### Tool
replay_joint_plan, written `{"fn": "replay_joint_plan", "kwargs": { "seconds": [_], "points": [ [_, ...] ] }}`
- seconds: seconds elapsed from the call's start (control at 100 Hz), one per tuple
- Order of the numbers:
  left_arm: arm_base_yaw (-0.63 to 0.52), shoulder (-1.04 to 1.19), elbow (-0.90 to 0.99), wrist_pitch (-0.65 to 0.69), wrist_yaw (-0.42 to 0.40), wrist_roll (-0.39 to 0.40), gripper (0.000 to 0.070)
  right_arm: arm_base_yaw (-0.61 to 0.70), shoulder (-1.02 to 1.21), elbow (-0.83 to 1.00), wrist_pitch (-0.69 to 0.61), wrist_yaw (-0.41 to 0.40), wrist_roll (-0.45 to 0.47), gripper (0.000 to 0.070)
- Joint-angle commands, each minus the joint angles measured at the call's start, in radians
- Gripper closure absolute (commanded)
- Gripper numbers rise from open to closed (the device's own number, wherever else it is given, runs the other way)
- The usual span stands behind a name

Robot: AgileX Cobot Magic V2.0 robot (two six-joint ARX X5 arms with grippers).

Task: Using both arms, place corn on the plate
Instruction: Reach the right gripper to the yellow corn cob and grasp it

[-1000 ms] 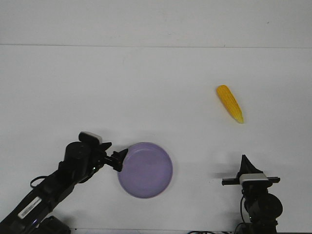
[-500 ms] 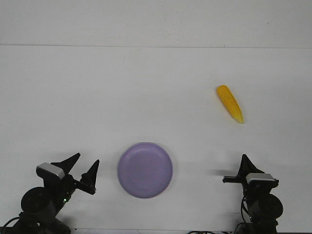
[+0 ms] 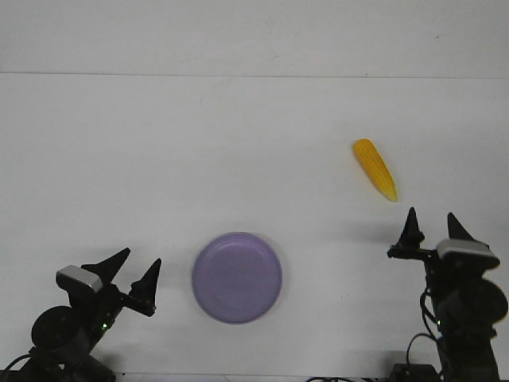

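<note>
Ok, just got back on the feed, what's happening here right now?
Nothing is being held at the moment. The corn lies untouched on the table, far right. The plate sits empty near the front, in the middle. The left claw is open, just left of the plate and clear of it. The right claw is open too, raised and pointing toward the corn, but not on it yet. So the corn is not yet picked up.

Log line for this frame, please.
corn: on table, untouched | plate: empty | left gripper: open, beside plate | right gripper: open, near corn
</note>
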State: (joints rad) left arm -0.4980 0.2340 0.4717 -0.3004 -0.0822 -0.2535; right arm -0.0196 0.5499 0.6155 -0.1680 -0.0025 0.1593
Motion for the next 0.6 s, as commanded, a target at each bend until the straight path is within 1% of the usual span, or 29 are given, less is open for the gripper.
{"fn": "replay_joint_plan", "kwargs": {
  "seconds": [0.0,0.12,0.27,0.4,0.59],
  "points": [
    [-0.005,0.003,0.011,0.009,-0.004,-0.002,0.0201,0.001,0.182,0.098,-0.041,-0.021,-0.111,0.0169],
    [-0.005,0.003,0.011,0.009,-0.004,-0.002,0.0201,0.001,0.478,0.284,-0.131,-0.025,-0.19,0.0166],
    [-0.005,0.003,0.011,0.008,-0.004,-0.002,0.0201,0.001,0.825,0.52,-0.244,-0.029,-0.243,0.0164],
    [-0.005,0.003,0.011,0.008,-0.004,-0.002,0.0201,0.001,1.081,0.726,-0.341,-0.027,-0.276,0.0148],
    [-0.005,0.003,0.011,0.004,-0.004,-0.002,0.0201,0.001,1.345,0.933,-0.411,-0.024,-0.288,0.0147]
  ]
}}
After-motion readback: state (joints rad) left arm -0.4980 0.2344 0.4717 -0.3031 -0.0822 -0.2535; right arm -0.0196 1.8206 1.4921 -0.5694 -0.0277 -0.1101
